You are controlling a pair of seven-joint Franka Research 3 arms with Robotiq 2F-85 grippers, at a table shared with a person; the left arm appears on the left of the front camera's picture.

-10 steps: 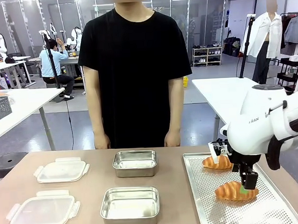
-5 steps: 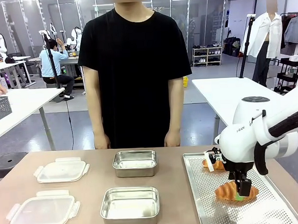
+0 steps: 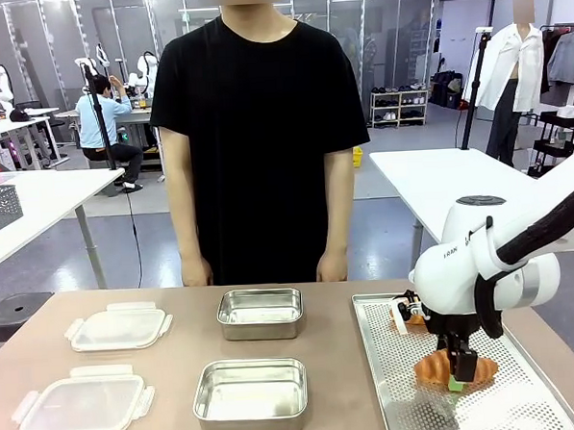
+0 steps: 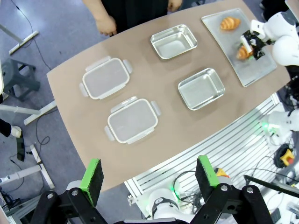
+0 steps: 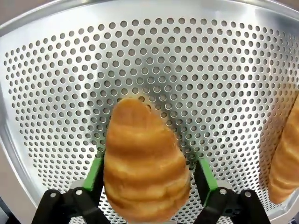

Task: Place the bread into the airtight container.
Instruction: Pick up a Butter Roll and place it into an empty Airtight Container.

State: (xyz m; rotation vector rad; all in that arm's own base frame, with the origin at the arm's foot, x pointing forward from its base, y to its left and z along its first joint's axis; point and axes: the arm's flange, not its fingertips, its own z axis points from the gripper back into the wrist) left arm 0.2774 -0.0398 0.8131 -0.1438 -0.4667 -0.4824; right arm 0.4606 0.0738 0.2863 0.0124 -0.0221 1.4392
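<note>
Bread (image 5: 145, 163), a golden, ridged croissant with a glossy crust, lies on the near part of the perforated metal tray (image 3: 391, 364) at the table's right side, and the right gripper (image 3: 457, 379) comes straight down on it, green pads closing in on both of its flanks but not yet clenched. A second croissant (image 3: 406, 315) sits farther back on the same tray, partly hidden behind the arm's wrist. Left of the tray, on the brown table (image 3: 174, 356), stand two shallow rectangular steel containers with rounded corners, the near container (image 3: 250, 397) and the far container (image 3: 260, 313), both uncovered. Farther left lie two translucent plastic lids with snap tabs, near lid (image 3: 82, 407) and far lid (image 3: 120, 330). A person (image 3: 258, 130) in a black shirt stands at the far edge, arms hanging. The left gripper (image 4: 149, 176) hangs high above the table's near left side, jaws spread wide with nothing between them
</note>
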